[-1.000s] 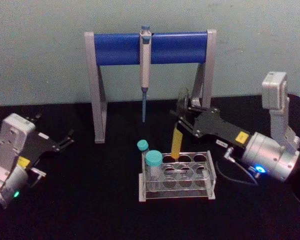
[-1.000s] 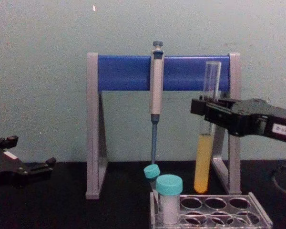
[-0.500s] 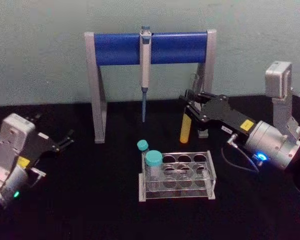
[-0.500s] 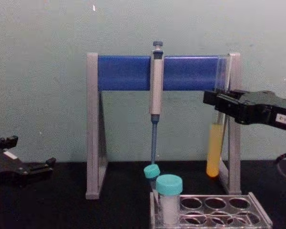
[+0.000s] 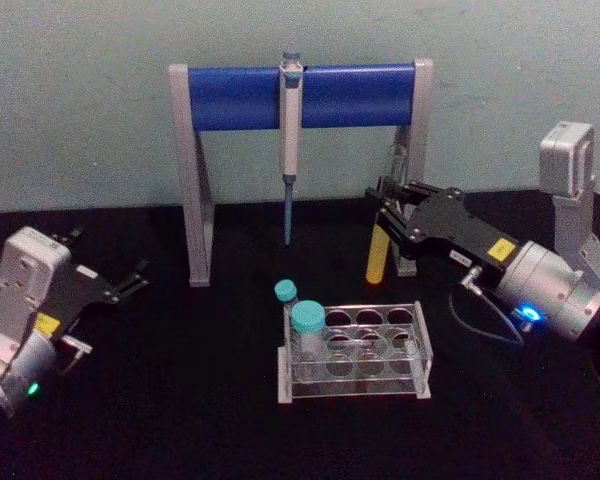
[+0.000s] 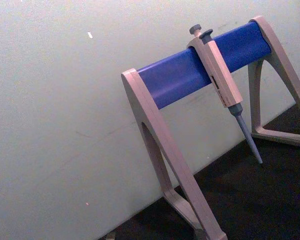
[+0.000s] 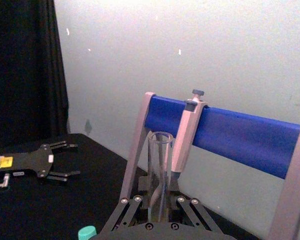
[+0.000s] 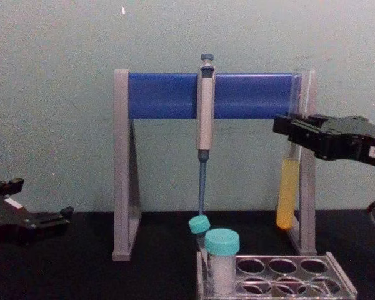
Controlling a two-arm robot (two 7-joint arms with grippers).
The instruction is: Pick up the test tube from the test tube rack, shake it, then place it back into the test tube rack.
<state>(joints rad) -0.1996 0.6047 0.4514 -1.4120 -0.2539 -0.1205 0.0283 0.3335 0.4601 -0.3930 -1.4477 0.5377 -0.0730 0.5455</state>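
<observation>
At about eight o'clock in the head view, the left gripper (image 5: 132, 278) was low near the black table (image 5: 180, 400), its fingers spread wide and holding nothing; I judged this arm idle. At twelve o'clock stood the pipette stand (image 5: 240, 98), with one pipette (image 5: 291, 120) hanging from its blue bar. Near six o'clock was the test tube rack (image 5: 365, 378), with two teal-capped tubes (image 5: 307, 318) at its nine o'clock end; the other holes looked empty. At about one o'clock from the rack, the test tube (image 5: 376, 258) hung in the air, nearly upright, well clear of the rack, with yellow liquid in its lower part. The right gripper (image 5: 389, 210), coming from three o'clock, was closed around its upper glass. So the picking up seemed done. The shaking was, I think, in progress or about to begin, and the putting back was left to do.
</observation>
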